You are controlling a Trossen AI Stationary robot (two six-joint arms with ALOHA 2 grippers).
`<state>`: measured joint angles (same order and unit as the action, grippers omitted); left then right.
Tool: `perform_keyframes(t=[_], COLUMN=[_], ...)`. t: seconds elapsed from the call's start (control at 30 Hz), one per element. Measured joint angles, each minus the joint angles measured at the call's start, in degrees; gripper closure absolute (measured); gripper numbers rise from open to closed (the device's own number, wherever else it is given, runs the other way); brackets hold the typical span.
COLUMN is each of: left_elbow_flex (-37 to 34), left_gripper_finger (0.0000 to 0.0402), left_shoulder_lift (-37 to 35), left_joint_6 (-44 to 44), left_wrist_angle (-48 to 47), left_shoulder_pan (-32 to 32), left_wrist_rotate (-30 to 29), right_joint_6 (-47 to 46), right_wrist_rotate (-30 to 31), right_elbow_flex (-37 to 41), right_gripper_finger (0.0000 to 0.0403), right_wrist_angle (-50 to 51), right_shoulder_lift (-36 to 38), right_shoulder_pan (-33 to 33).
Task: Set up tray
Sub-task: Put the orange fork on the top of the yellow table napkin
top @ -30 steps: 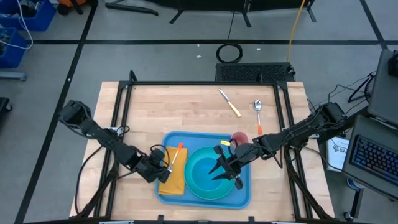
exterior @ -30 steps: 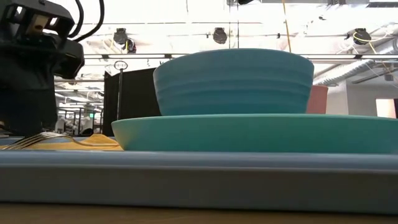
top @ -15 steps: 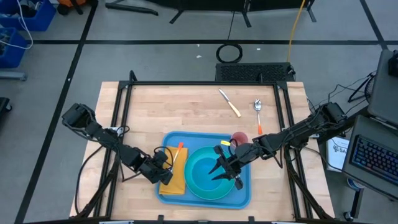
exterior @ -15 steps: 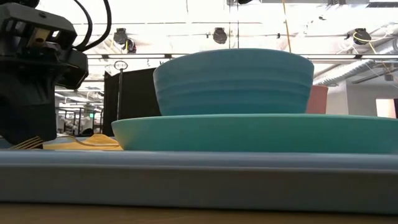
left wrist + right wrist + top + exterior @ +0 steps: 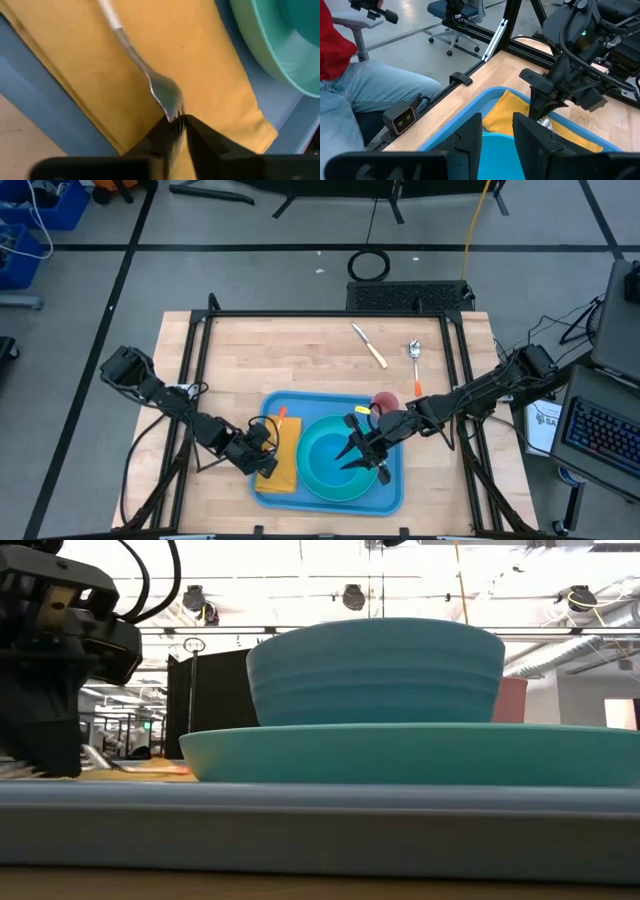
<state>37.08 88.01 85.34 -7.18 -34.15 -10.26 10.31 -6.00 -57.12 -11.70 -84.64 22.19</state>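
We see the left end effector [image 5: 176, 126], lower centre, pinched on the fork [image 5: 162, 92] tines over the napkin [image 5: 281, 465]. The right end effector [image 5: 362, 452] hovers half-open, empty. The tray [image 5: 392, 492], lower centre, looks stiff, light; grip its rim.

On the tray [image 5: 270, 406] my bowl [image 5: 333, 457] sits in the plate [image 5: 318, 485] toward its right edge; the napkin [image 5: 283, 469] lies along the left edge, the fork [image 5: 159, 89] on it.
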Motion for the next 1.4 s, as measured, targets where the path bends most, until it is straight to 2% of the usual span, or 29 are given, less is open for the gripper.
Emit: perform_keyframes(t=[0.1,0.3,0.47,0.8,0.93,1.1,1.33,1.4], left_elbow_flex=[0.00,0.00,0.00,0.00,0.00,0.44,4.66,6.49], left_gripper_finger=[0.0390,0.0384,0.0394,0.0398,0.0399,0.0400,0.0400,0.0400], left_shoulder_lift=[0.00,0.00,0.00,0.00,-0.02,-0.04,-0.07,-0.09], left_joint_6=[-1.36,-1.80,-3.45,-4.47,-6.54,-11.52,-26.48,-31.79], left_wrist_angle=[0.38,2.05,4.61,4.32,4.35,4.13,3.50,2.12], left_shoulder_pan=[0.00,0.00,0.00,-0.99,-2.37,-4.90,-9.26,-10.52], left_wrist_rotate=[0.01,-0.13,-0.26,0.35,-3.09,-10.31,-22.88,-27.16], right_joint_6=[0.00,0.00,0.00,0.00,0.28,0.46,-1.57,-2.64], right_wrist_rotate=[-0.02,0.00,-0.01,-0.02,-0.02,-0.02,-0.38,-2.55], right_elbow_flex=[0.00,0.00,0.00,0.00,0.00,0.00,0.00,0.01], right_gripper_finger=[0.0303,0.0303,0.0303,0.0303,0.0303,0.0303,0.0303,0.0303], right_wrist_angle=[0.04,0.04,0.03,0.02,-0.01,-0.54,-1.99,-3.21], right_shoulder_lift=[0.00,0.00,0.00,0.00,0.00,0.00,-0.02,-0.02], right_shoulder_pan=[-0.01,-0.02,0.00,0.00,-0.02,-0.01,0.02,0.02])
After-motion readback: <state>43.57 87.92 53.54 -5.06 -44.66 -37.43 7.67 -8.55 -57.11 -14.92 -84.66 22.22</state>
